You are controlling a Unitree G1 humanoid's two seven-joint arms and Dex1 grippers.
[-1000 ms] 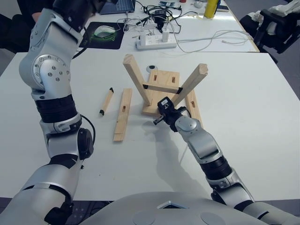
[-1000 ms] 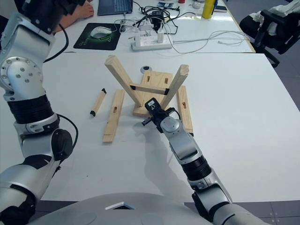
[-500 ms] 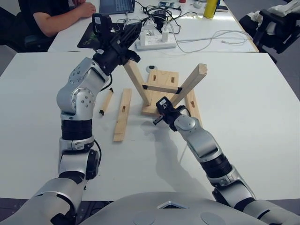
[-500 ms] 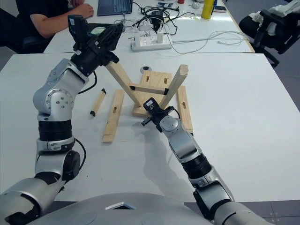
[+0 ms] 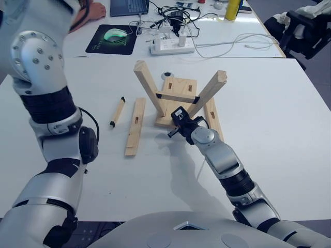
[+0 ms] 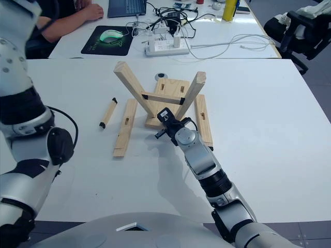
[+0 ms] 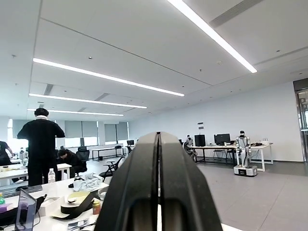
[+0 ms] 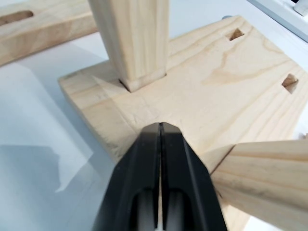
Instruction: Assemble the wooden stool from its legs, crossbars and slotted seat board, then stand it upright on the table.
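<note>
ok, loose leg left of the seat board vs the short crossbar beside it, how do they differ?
The loose leg is longer and wider, with a slot in its face; the crossbar is shorter, thinner, black-tipped. Both lie flat on the table, unassembled.

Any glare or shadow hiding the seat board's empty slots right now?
Left eye view: even light on the seat board, both empty slots plain. Right wrist view: slots dark and distinct, pale sheen on the table. Left wrist view: bright ceiling light strips beyond the left gripper.
</note>
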